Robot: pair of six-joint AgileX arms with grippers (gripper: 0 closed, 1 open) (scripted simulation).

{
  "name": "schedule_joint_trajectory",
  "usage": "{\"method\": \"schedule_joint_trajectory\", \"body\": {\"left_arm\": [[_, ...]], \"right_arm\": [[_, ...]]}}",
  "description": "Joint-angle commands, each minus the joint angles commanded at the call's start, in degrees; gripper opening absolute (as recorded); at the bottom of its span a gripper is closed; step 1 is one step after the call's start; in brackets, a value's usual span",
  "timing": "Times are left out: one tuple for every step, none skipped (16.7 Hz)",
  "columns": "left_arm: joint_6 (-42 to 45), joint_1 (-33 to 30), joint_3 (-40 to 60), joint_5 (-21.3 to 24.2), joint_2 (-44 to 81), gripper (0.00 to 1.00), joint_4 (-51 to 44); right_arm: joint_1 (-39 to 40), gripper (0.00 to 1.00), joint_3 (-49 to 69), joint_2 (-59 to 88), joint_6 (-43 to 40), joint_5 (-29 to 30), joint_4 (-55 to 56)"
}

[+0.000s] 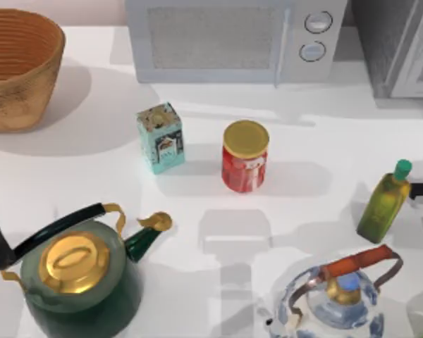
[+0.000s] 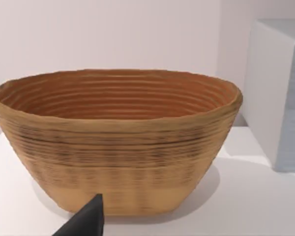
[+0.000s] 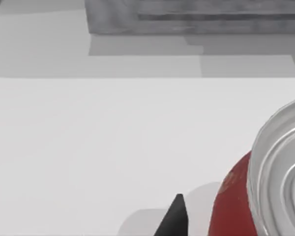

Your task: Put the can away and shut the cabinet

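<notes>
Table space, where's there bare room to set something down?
Widest bare patch: between the basket, teal box and green kettle. Another lies between the red jar, microwave and oil bottle. The near edge is crowded by both kettles, including the patterned one.

Black end effector (image 2: 83, 221) (matte, pointed finger tips)

A red can (image 3: 246, 196) beside the right gripper (image 3: 174, 216) runs off the frame edge, one dark fingertip showing, while the grey cabinet (image 1: 402, 46) is cropped at the corner.
</notes>
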Motion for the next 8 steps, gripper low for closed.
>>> {"method": "schedule_joint_trajectory", "body": {"left_arm": [[0.0,0.0,0.0,0.0,0.0,1.0,0.0],[0.0,0.0,0.0,0.0,0.0,1.0,0.0],[0.0,0.0,0.0,0.0,0.0,1.0,0.0],[0.0,0.0,0.0,0.0,0.0,1.0,0.0],[0.0,0.0,0.0,0.0,0.0,1.0,0.0],[0.0,0.0,0.0,0.0,0.0,1.0,0.0],[0.0,0.0,0.0,0.0,0.0,1.0,0.0],[0.0,0.0,0.0,0.0,0.0,1.0,0.0]], "right_arm": [[0.0,0.0,0.0,0.0,0.0,0.0,0.0],[0.0,0.0,0.0,0.0,0.0,0.0,0.0],[-0.06,0.0,-0.07,-0.02,0.07,-0.02,-0.02],[-0.08,0.0,-0.02,-0.14,0.1,-0.02,-0.14],[-0.14,0.0,0.26,-0.76,0.25,-0.03,-0.77],[-0.22,0.0,0.74,-1.86,0.45,-0.04,-2.06],[-0.33,0.0,1.32,-3.35,0.64,-0.04,-3.91],[-0.45,0.0,1.99,-5.24,0.77,0.0,-6.39]]}}
